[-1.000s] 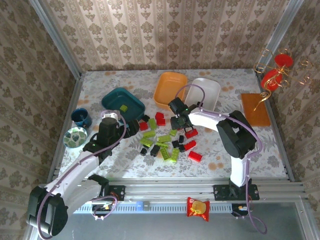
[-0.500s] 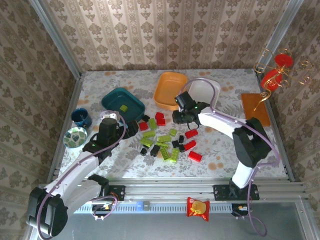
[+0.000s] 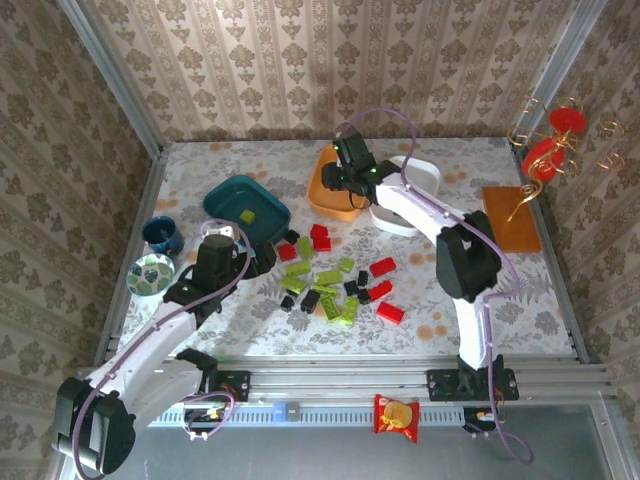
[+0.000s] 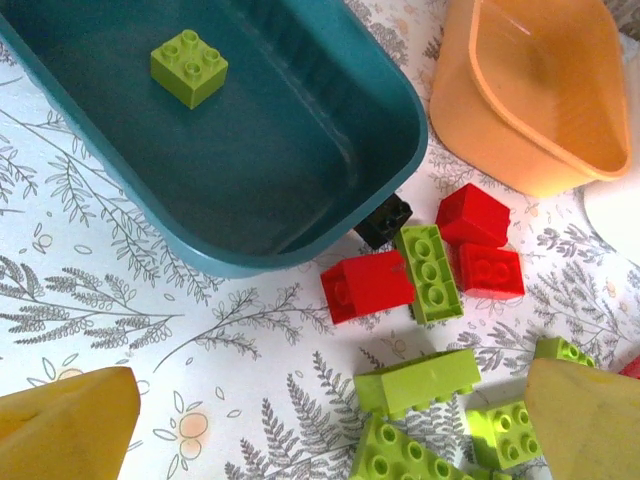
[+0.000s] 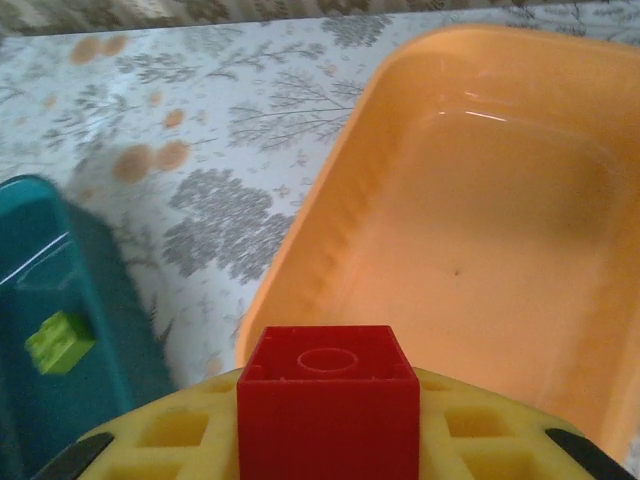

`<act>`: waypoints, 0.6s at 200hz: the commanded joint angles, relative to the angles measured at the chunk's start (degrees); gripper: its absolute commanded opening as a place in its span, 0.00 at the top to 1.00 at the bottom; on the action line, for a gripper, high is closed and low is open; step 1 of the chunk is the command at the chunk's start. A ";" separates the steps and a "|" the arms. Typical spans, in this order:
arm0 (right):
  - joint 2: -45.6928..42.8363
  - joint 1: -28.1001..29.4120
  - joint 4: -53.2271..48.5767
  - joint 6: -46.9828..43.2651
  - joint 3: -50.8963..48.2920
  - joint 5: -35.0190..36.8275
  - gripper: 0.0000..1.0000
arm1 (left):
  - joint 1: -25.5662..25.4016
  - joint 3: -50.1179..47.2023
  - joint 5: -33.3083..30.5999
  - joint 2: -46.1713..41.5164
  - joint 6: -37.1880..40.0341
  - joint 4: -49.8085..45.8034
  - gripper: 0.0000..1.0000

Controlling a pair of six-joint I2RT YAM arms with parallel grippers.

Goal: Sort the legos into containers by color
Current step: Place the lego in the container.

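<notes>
Right gripper (image 3: pixel 347 172) is clamped on a red brick (image 5: pixel 328 405) and hangs over the orange tub (image 5: pixel 470 260), at the far side of the surface (image 3: pixel 450 290). That tub looks bare inside, so this would be its first red piece (the teal tub (image 4: pixel 300 150) already has one green brick (image 4: pixel 188 66) on its floor, and the white tub (image 3: pixel 418 178) sits just beside the orange one). From the wrist view, the red brick sits above the tub's middle rather than its near rim. I would carry it a little lower before letting go, so it cannot bounce off the wall onto the surface. Left gripper (image 4: pixel 325 425) hovers wide open above the loose pile of bricks (image 3: pixel 330 280) near the teal tub, well apart from the drop.
</notes>
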 commanded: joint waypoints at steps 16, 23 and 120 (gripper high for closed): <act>7.49 -1.61 -6.60 2.38 10.19 1.42 0.64 | 0.06 1.68 1.89 -1.26 1.57 -4.01 0.00; 8.57 -1.70 -7.91 2.40 12.18 1.42 0.60 | 0.07 1.66 2.21 -1.19 1.47 -4.32 0.00; -5.45 -1.40 -3.52 2.01 -2.67 0.36 0.35 | -9.19 3.46 6.90 5.72 0.77 -14.46 0.19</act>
